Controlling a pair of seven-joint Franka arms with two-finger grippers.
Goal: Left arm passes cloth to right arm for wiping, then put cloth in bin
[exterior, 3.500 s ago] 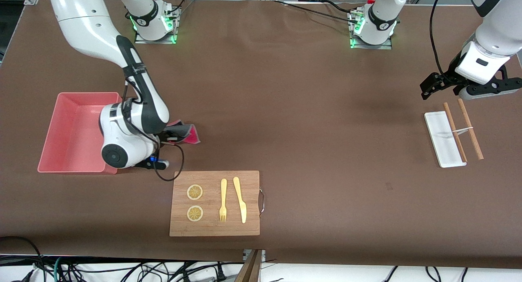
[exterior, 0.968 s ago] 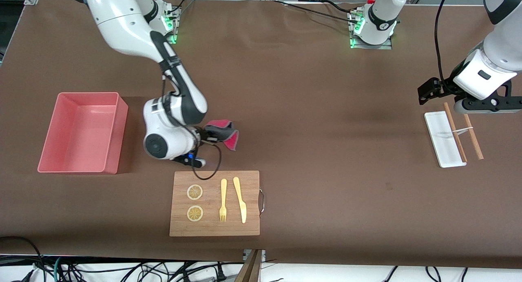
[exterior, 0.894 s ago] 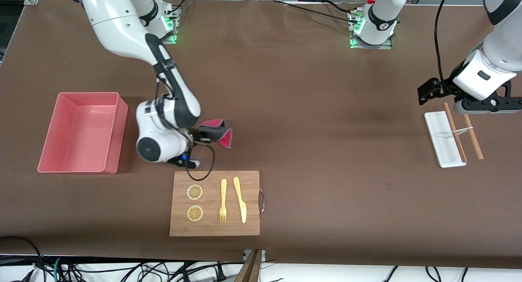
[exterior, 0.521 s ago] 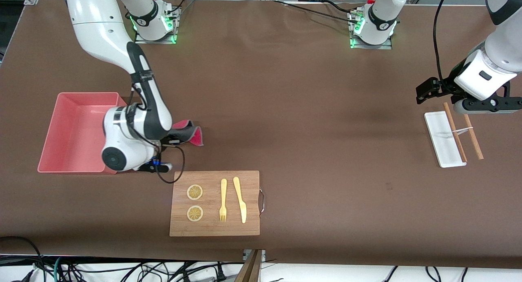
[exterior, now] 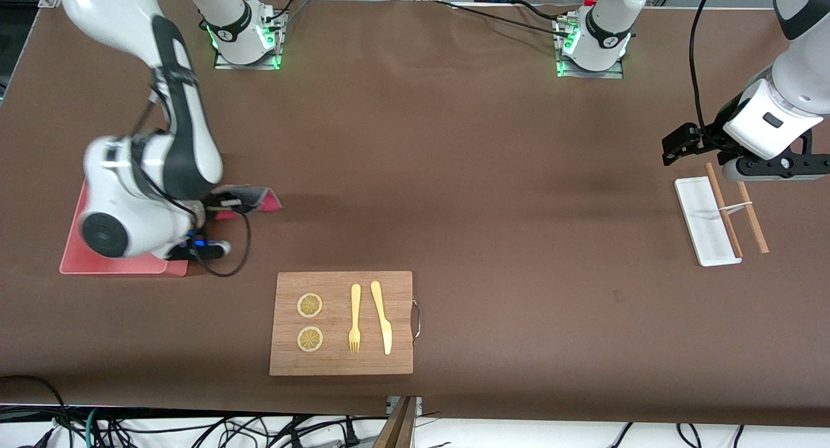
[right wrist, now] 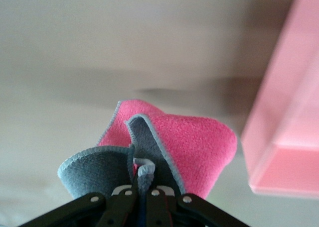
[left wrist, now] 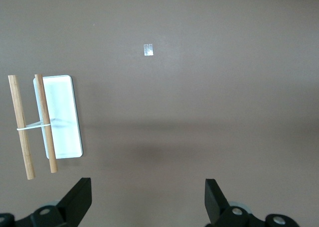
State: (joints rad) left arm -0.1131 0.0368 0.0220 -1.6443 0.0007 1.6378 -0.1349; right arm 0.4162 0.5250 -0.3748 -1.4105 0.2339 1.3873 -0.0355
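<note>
My right gripper [exterior: 224, 203] is shut on the cloth [exterior: 254, 198], which is folded, magenta-pink on one face and grey on the other. The cloth hangs well above the brown table, right beside the bin's wall. In the right wrist view the cloth [right wrist: 172, 142] bunches out of the right gripper [right wrist: 143, 188], with the bin [right wrist: 291, 122] close beside it. The salmon-pink bin [exterior: 70, 250] is mostly hidden under the right arm's wrist. My left gripper [exterior: 775, 169] waits open at the left arm's end of the table. Nothing lies between the fingers of the left gripper [left wrist: 148, 207].
A wooden cutting board [exterior: 341, 357] with two lemon slices, a fork and a knife lies nearer to the front camera than the cloth. A small white tray [exterior: 703, 224] and two banded wooden sticks [exterior: 751, 214] lie under the left gripper; they show as tray [left wrist: 59, 117] and sticks [left wrist: 46, 122].
The right arm has lifted the cloth and moved it a little toward its own end, and its wrist now covers most of the bin. The left arm is still.
</note>
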